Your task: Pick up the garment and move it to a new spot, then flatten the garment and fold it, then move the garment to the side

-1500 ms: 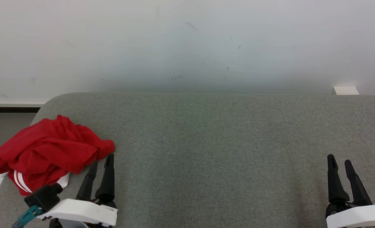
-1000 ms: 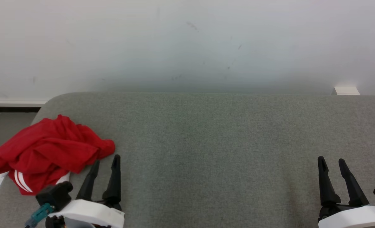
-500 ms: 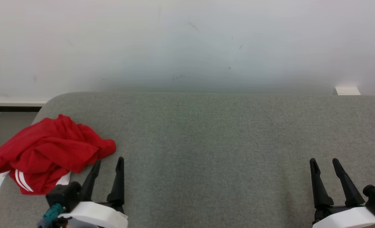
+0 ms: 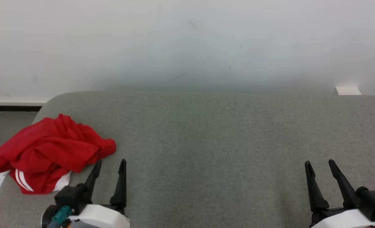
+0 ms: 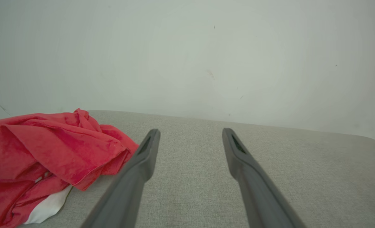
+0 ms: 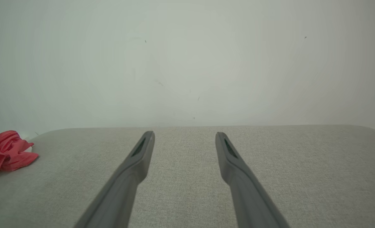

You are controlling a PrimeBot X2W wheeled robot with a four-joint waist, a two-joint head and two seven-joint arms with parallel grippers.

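So the red garment (image 4: pixel 48 155) sits crumpled in a heap at the left end of the grey padded table (image 4: pixel 206 133), with white stripes poking out underneath. It's not flattened at all, so I'd guess the pickup isn't done yet. The left gripper (image 4: pixel 111 162) hovers just beside its right edge, fingers spread and empty, not yet lined up for the grab. The right gripper (image 4: pixel 319 162) is well apart at the other end, also spread and holding nothing. I see nothing between the left fingers and the cloth. Behind there's just a white wall (image 4: pixel 187 41) and a small white block (image 4: pixel 348 91) at the back right.
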